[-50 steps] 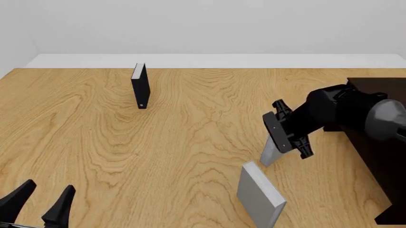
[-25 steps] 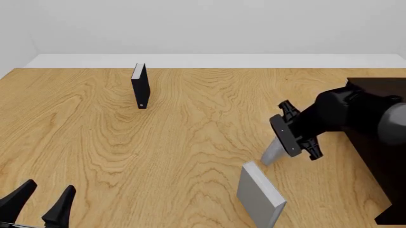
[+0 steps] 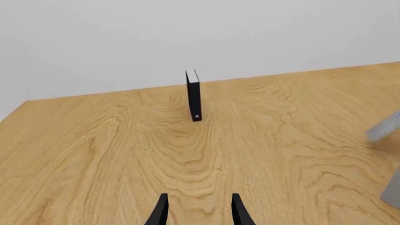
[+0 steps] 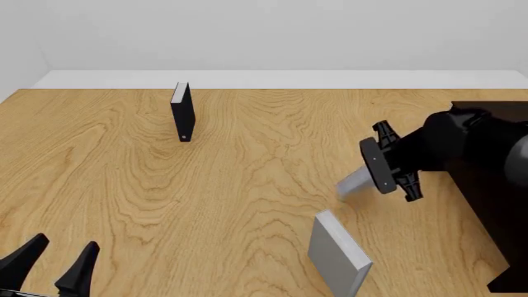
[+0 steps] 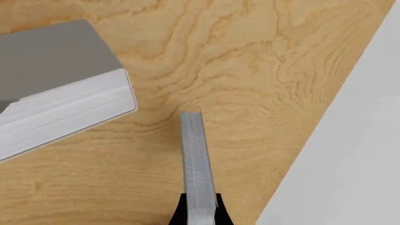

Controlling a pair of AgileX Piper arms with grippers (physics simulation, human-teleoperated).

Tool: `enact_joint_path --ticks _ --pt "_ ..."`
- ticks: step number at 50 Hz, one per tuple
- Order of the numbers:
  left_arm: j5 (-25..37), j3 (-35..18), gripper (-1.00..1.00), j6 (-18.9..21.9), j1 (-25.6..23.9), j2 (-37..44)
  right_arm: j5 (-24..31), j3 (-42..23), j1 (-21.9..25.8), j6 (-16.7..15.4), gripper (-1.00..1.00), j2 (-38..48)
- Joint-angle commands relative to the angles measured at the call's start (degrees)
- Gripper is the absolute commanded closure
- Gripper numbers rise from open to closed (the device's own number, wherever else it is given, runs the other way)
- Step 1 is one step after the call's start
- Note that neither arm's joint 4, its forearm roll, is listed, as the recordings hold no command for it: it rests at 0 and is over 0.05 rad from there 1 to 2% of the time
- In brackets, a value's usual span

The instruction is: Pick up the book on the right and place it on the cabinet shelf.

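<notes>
My right tool (image 4: 369,177) is clamped on the book (image 4: 355,183), a plain light grey slab that I hold by one end. In the front view it sticks out from the fingers toward the worktop's left, tilted, its free end lower than the gripped end and lifted clear of the worktop (image 4: 247,179). In the right wrist view the book (image 5: 196,164) shows edge-on, running straight out from between my two dark fingers (image 5: 179,214), which press on its two faces.

Below it, near the worktop's front edge and toward the right, stands the second grey book (image 4: 337,253), with pale page edges on its long side; the two books are near each other but apart. In the right wrist view that second book (image 5: 56,108) sits to one side of the one I hold, not touching it.

The dark brown cabinet (image 4: 501,204) stands at the right edge of the worktop, partly behind my right arm; its shelf recess I cannot make out from here.

My left tool (image 4: 56,266) rests low at the front left corner of the worktop, fingers spread with a plain gap between them and nothing held. Its wrist view looks across bare wood to the black book (image 3: 194,95), which stands upright near the far edge, left of centre.
</notes>
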Motion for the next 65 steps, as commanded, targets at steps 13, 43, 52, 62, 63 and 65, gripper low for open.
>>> enact_joint_path --ticks 13,43,52,62,63,65 --pt "-0.06 0.00 -1.00 0.44 -0.48 0.01 -4.85 -1.92 -0.04 3.81 1.00 -1.48" --pt "-1.26 -0.02 -1.00 1.32 0.96 0.02 -28.33 11.01 1.49 5.31 1.00 -5.51" --pt "-2.20 -0.03 -1.00 1.95 1.73 0.02 -33.77 14.48 0.35 3.49 1.00 -7.48" --pt "-2.75 -0.03 -1.00 1.53 1.68 0.01 -38.12 17.43 0.65 3.57 1.00 -9.06" --pt "-2.92 -0.02 -1.00 1.84 1.65 0.01 -38.88 17.76 0.54 3.71 1.00 -9.24" --pt "-2.67 -0.03 -1.00 1.23 1.88 0.01 -39.60 18.26 1.11 4.18 1.00 -9.64"
